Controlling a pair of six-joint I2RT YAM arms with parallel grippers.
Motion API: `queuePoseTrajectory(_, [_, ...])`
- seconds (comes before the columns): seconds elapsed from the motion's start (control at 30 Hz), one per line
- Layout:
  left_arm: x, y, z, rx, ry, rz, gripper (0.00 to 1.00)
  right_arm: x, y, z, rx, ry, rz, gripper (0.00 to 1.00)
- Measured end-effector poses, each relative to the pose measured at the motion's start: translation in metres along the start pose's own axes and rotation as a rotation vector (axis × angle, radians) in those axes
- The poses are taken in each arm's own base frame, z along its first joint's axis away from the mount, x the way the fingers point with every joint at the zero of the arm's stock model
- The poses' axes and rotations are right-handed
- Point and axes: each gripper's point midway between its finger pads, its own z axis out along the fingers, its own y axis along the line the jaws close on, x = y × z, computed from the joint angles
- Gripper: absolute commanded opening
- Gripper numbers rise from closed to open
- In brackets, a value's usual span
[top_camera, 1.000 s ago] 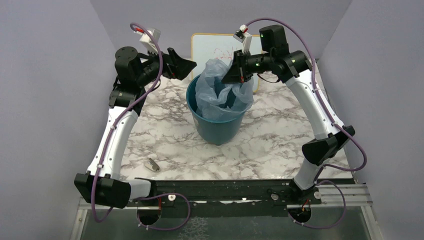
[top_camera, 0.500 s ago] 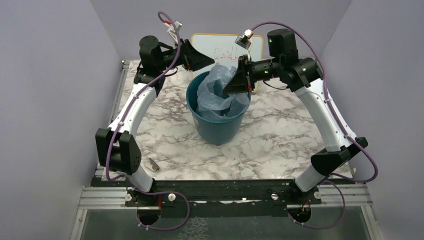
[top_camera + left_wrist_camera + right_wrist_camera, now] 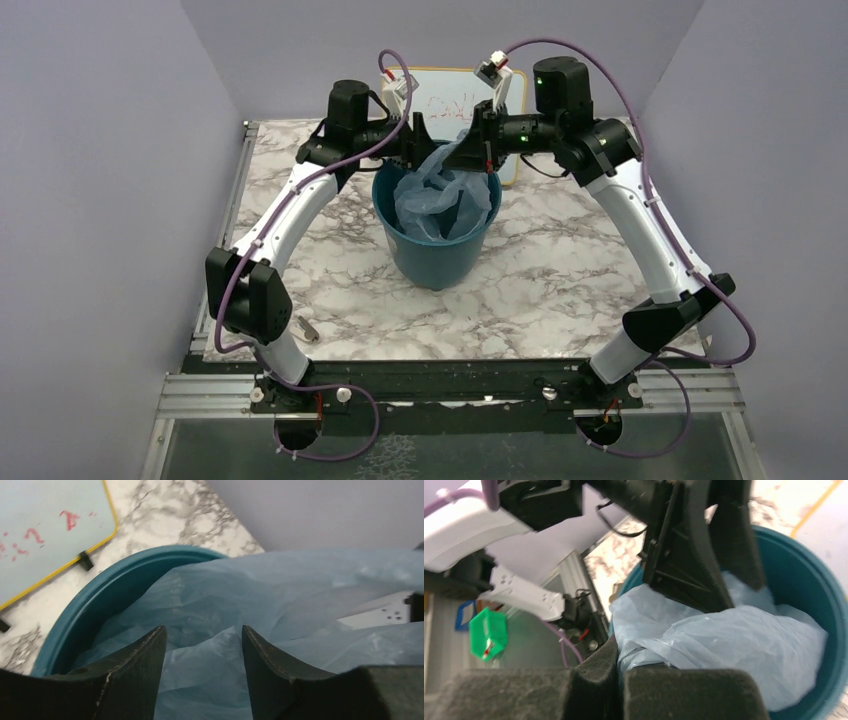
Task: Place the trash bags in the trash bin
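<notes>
Rails and both arm bases run along the near table edge, and a small grey object (image 3: 306, 328) lies on the marble close to the left base, too small to identify. One teal bin (image 3: 436, 235) stands mid-table. One light-blue bag (image 3: 437, 193) sits bunched inside it, its top rising above the rim at the far side; how deep it reaches is hidden by the bin wall. Over that far rim the two grippers meet. The right gripper (image 3: 620, 666) is pinched tight on a fold of the bag. The left gripper (image 3: 202, 645) has its fingers apart with plastic lying between them, not clamped. Behind, one whiteboard (image 3: 447, 100) leans at the wall, largely blocked by the arms, its red marks unreadable.
</notes>
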Motion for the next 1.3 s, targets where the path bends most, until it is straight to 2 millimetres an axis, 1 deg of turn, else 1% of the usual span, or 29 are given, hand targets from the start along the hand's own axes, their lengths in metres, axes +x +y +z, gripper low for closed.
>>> queuePoseTrajectory(0.03, [0.009, 0.007, -0.001, -0.035, 0.019, -0.015, 0.55, -0.002, -0.005, 0.0, 0.031, -0.009, 0.006, 0.01])
queuePoseTrajectory(0.07, [0.013, 0.012, -0.001, -0.056, 0.029, -0.016, 0.55, -0.003, -0.011, 0.001, 0.064, -0.017, 0.012, 0.0])
queuePoseTrajectory(0.1, [0.018, 0.018, -0.002, -0.087, 0.042, -0.027, 0.59, -0.005, -0.017, 0.001, 0.097, -0.024, 0.02, 0.01])
queuePoseTrajectory(0.13, [0.021, 0.021, -0.003, -0.107, 0.051, -0.031, 0.61, -0.005, -0.023, 0.002, 0.129, -0.029, 0.027, 0.01])
queuePoseTrajectory(0.2, [0.024, 0.029, -0.005, -0.155, 0.057, -0.031, 0.62, -0.005, -0.035, 0.004, 0.181, -0.032, 0.046, 0.01])
queuePoseTrajectory(0.23, [0.024, 0.032, -0.006, -0.175, 0.057, -0.03, 0.66, -0.004, -0.041, 0.006, 0.2, -0.03, 0.055, 0.0])
queuePoseTrajectory(0.27, [0.024, 0.035, -0.007, -0.196, 0.057, -0.028, 0.73, -0.004, -0.046, 0.008, 0.217, -0.027, 0.064, 0.0])
queuePoseTrajectory(0.3, [0.022, 0.037, -0.008, -0.217, 0.053, -0.021, 0.75, -0.003, -0.05, 0.01, 0.23, -0.024, 0.071, 0.01])
queuePoseTrajectory(0.43, [0.004, 0.038, -0.015, -0.297, 0.008, 0.019, 0.83, 0.008, -0.068, 0.021, 0.263, 0.015, 0.118, 0.01])
queuePoseTrajectory(0.5, [-0.01, 0.035, -0.026, -0.351, -0.037, 0.049, 0.88, 0.012, -0.072, 0.025, 0.267, 0.028, 0.134, 0.01])
queuePoseTrajectory(0.57, [-0.023, 0.03, -0.039, -0.406, -0.088, 0.078, 0.89, 0.014, -0.075, 0.028, 0.269, 0.034, 0.145, 0.01])
queuePoseTrajectory(0.6, [-0.032, 0.025, -0.048, -0.438, -0.123, 0.096, 0.9, 0.014, -0.076, 0.029, 0.269, 0.036, 0.151, 0.01])
queuePoseTrajectory(0.63, [-0.037, 0.023, -0.054, -0.455, -0.142, 0.106, 0.91, 0.014, -0.076, 0.03, 0.269, 0.037, 0.156, 0.01])
queuePoseTrajectory(0.7, [-0.051, 0.016, -0.073, -0.507, -0.203, 0.132, 0.92, 0.01, -0.077, 0.033, 0.269, 0.04, 0.161, 0.01])
queuePoseTrajectory(0.77, [-0.061, 0.011, -0.087, -0.545, -0.248, 0.148, 0.95, 0.008, -0.079, 0.039, 0.271, 0.047, 0.164, 0.01])
queuePoseTrajectory(0.83, [-0.067, 0.006, -0.103, -0.585, -0.29, 0.161, 0.96, 0.01, -0.082, 0.046, 0.283, 0.066, 0.163, 0.01])
queuePoseTrajectory(0.9, [-0.068, 0.007, -0.113, -0.618, -0.313, 0.163, 0.96, 0.019, -0.085, 0.056, 0.298, 0.1, 0.163, 0.01])
queuePoseTrajectory(1.0, [-0.063, 0.014, -0.129, -0.675, -0.332, 0.153, 0.97, 0.042, -0.093, 0.072, 0.327, 0.176, 0.175, 0.01])
queuePoseTrajectory(1.07, [-0.054, 0.023, -0.134, -0.705, -0.325, 0.137, 0.98, 0.06, -0.104, 0.081, 0.356, 0.235, 0.186, 0.01])
queuePoseTrajectory(1.1, [-0.048, 0.027, -0.137, -0.718, -0.317, 0.127, 0.98, 0.069, -0.106, 0.087, 0.361, 0.261, 0.186, 0.01])
queuePoseTrajectory(1.17, [-0.034, 0.037, -0.139, -0.738, -0.295, 0.103, 0.98, 0.086, -0.115, 0.096, 0.388, 0.315, 0.191, 0.01])
queuePoseTrajectory(1.3, [-0.012, 0.052, -0.138, -0.755, -0.252, 0.064, 0.98, 0.12, -0.138, 0.104, 0.471, 0.417, 0.2, 0.01])
